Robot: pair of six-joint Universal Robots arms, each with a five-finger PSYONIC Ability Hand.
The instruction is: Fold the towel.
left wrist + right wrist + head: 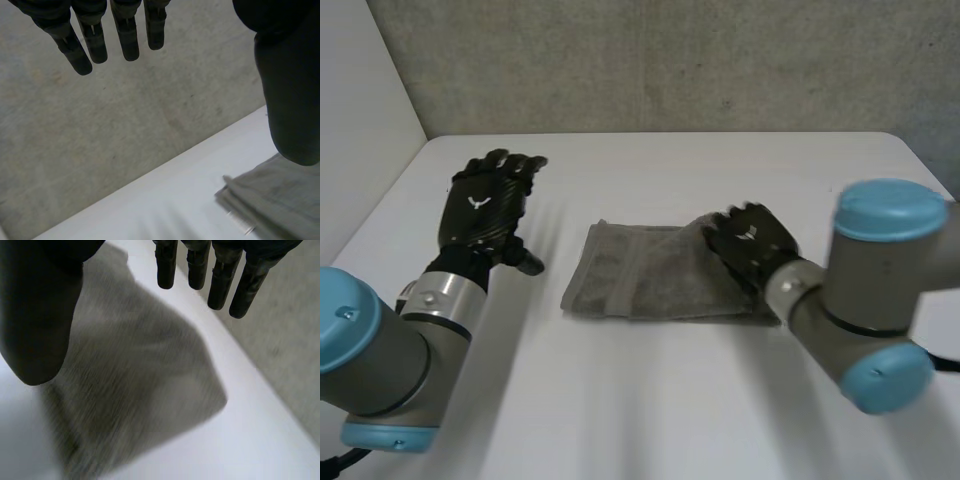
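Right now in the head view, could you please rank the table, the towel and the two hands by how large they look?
1. white table
2. grey towel
3. left hand
4. right hand, at the towel's end; its pose may shrink it, so the order of the two hands is unsure.

Black left hand point(480, 212) & right hand point(752, 240); 2 grey arms point(375, 345) w/ light-blue caps point(890, 210), silver wrists point(442, 295).

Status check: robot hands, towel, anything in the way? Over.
Left robot hand open, off to the towel's side. Right robot hand open, over the towel's right end. Towel lies folded on the table. Nothing in the way.
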